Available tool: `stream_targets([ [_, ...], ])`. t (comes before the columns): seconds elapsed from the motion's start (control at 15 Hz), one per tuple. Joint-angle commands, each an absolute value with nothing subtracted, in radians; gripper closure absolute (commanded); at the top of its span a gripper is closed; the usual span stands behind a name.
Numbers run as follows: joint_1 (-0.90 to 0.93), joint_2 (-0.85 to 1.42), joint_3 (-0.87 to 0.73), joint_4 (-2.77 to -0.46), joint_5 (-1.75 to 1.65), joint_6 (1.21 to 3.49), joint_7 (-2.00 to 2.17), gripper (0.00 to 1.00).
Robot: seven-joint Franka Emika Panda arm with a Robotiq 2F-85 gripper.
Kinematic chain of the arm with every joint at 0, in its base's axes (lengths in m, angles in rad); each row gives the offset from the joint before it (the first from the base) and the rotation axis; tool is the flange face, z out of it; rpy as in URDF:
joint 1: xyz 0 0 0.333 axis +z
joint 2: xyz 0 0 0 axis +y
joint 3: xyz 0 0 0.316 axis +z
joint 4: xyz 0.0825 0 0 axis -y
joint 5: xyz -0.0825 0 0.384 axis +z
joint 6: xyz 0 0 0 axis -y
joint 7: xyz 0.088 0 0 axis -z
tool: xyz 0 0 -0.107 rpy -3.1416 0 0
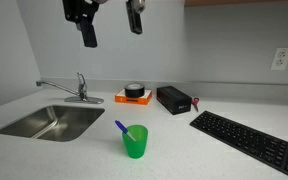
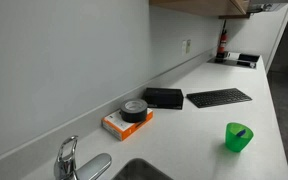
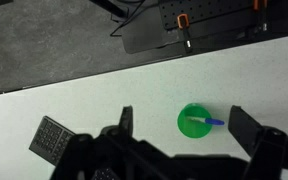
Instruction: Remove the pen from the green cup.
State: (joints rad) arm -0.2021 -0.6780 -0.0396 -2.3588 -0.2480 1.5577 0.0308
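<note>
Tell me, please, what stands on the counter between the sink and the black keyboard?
The green cup, pen inside, stands between the sink and the keyboard, seen in an exterior view.

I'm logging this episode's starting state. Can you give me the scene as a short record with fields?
surface: white countertop
target: thin blue-purple pen, leaning inside the small green translucent plastic cup
arm: gripper open, empty, raised well above the cup
nearby: black keyboard; steel sink
task state: pen not yet removed
</note>
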Motion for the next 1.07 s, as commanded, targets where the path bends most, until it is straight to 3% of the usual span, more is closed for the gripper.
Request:
stream_targets([
  [0.0, -0.174, -0.676, -0.060, -2.356, -0.259, 1.552, 0.044, 0.00],
  [0.33, -0.167, -0.684, -0.065, -2.379, -0.249, 1.601, 0.054, 0.00],
  [0.73, -0.183, -0.610, -0.068, -2.542, -0.241, 1.931, 0.162, 0.00],
  [1.0, -0.187, -0.561, -0.057, -2.597, -0.239, 2.027, 0.171, 0.00],
])
